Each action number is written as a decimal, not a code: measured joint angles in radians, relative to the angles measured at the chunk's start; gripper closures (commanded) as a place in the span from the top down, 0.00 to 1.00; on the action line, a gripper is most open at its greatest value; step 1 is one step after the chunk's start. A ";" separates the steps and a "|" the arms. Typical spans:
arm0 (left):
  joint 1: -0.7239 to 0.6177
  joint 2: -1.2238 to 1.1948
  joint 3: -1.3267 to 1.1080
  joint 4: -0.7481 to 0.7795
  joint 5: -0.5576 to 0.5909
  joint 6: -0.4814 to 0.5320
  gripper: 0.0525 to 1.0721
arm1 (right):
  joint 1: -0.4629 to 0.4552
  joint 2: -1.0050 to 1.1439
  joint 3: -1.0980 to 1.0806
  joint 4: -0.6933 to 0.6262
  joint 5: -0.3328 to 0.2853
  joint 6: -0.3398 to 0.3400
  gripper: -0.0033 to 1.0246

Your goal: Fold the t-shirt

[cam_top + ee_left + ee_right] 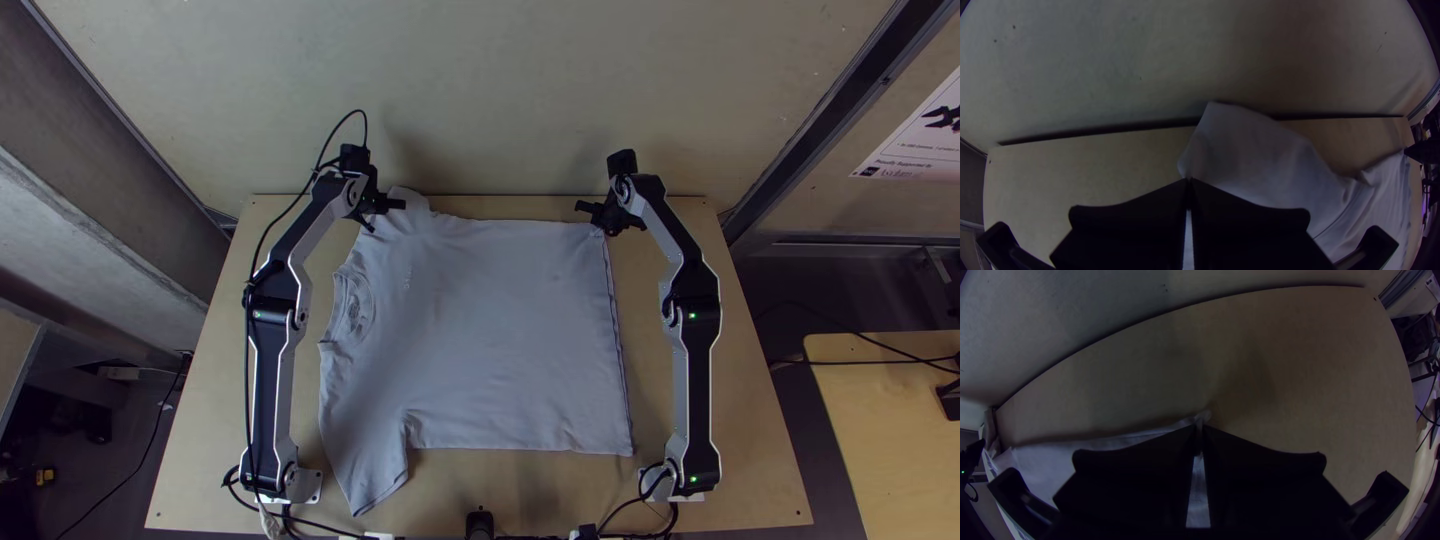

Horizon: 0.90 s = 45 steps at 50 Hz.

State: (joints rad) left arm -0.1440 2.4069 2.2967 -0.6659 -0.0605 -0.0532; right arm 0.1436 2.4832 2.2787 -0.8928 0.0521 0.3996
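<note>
Far left: smooth pale-wood bench (185, 490), straight-edged, matt. A thin black cable (247, 380) runs beside the left arm (275, 390), silver-grey links with black joints.

Left claw (381, 207): at the far left of the garment, clenched on the edge of the far sleeve (408, 203). In the left wrist view the wide flat black fingers (1140, 215) meet at the tips on soft, smoothly curved cloth, which reaches the bench's far edge.

Centre: light grey cloth t-shirt (490, 340), spread on the bench between the arms, unfolded. Round collar (357, 308) towards the left arm; a small print is visible inside the neck. Near sleeve (375, 475) splayed towards the near edge, its cuff slanted. Texture soft, shallow wrinkles around the neck and sleeves, body flatter. Straight hem (618, 345) along the right-hand side.

Right claw (604, 216): clenched on the far corner of the hem; in the right wrist view a strip of cloth shows between the flat black fingers. Right arm (697, 400): same silver-grey and black build.

Far right: white rectangular printed sheet (925, 150) with dark shapes and lettering; below it, pale-wood table with a rounded corner (870, 400).
</note>
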 measured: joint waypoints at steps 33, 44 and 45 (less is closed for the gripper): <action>0.061 -0.039 0.000 0.086 0.015 -0.023 0.02 | -0.016 -0.005 0.034 0.204 0.000 -0.014 0.03; 0.059 -0.091 -0.036 0.044 0.051 -0.030 0.02 | -0.016 -0.020 0.034 0.186 -0.001 -0.020 0.03; 0.059 -0.099 -0.041 0.040 0.053 -0.030 0.02 | -0.016 -0.024 0.034 0.181 0.000 -0.023 0.03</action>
State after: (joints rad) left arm -0.0849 2.3077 2.2555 -0.6262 -0.0074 -0.0834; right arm 0.1276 2.4592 2.3123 -0.7116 0.0517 0.3763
